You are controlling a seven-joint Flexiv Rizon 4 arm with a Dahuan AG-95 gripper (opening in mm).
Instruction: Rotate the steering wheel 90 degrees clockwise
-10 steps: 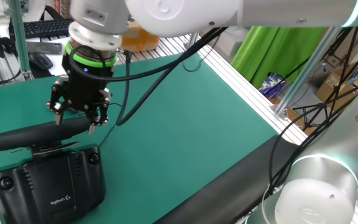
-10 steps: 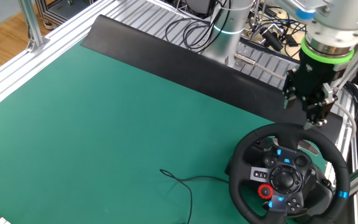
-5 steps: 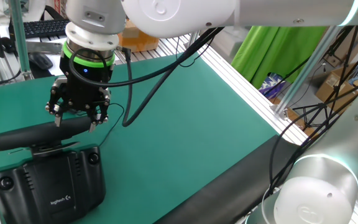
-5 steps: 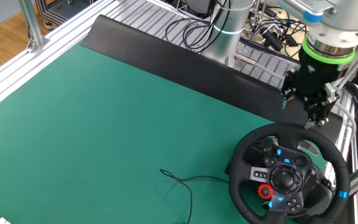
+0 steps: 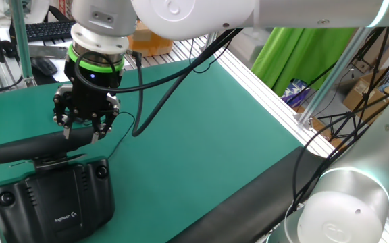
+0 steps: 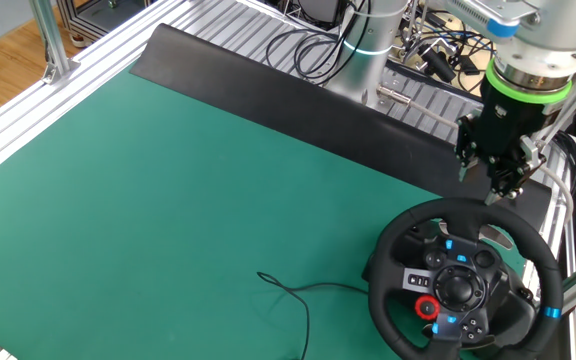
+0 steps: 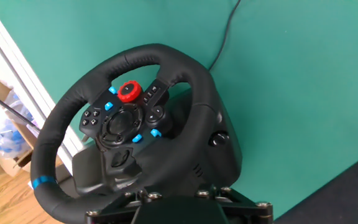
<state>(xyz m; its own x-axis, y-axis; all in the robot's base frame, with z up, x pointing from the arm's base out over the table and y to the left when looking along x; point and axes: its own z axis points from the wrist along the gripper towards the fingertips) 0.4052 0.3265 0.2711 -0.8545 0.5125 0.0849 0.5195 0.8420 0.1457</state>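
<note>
Light: bright, even, soft from overhead across the green table [image 6: 168, 180].
Shadows: faint, short, just under the steering wheel [image 7: 123, 124].
Glare: white arm shell blown out in one fixed view; pale sheen on the wheel's leather in the hand view.
Focus: fixed views sharp mid-table; near arm joint soft.
Blur: none from motion.

- The steering wheel [image 6: 460, 283] sits at one corner of the worktop [image 6: 188, 190], fixed to its base box [image 5: 54, 199]
- The tool [image 5: 82, 133] hangs right over the wheel's rim — whether it touches cannot be told
- A cable [image 6: 298, 297] lies on the worktop just beside the wheel
- A keyboard [image 5: 42, 30] and a mouse [image 5: 44, 65] lie off the worktop, behind the arm
</note>
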